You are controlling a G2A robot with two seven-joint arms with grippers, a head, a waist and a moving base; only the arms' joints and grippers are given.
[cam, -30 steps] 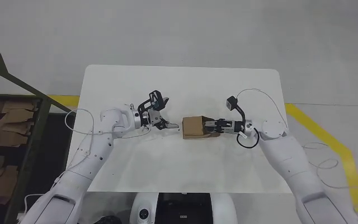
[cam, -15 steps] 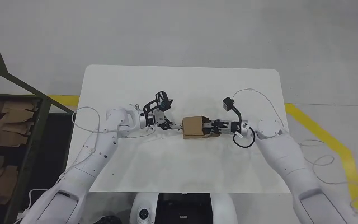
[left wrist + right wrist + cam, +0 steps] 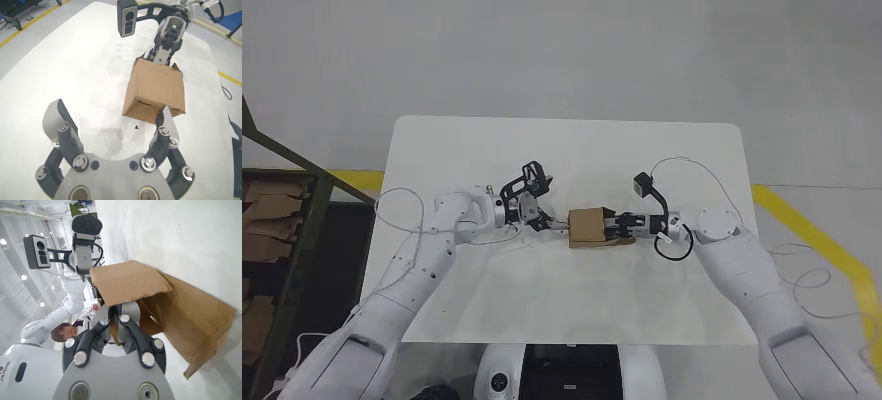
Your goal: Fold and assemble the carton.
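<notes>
Carton (image 3: 587, 227), right gripper (image 3: 117, 312) closed and reaching into it, clearest in right wrist view; left gripper (image 3: 112, 103) apart beside it.

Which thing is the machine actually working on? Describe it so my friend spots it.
Start at the white table; near its middle lies the carton. It is the only brown cardboard thing on the tabletop: a small half-folded box with ragged flaps, one end entered by the closed jaws of the right arm.
</notes>
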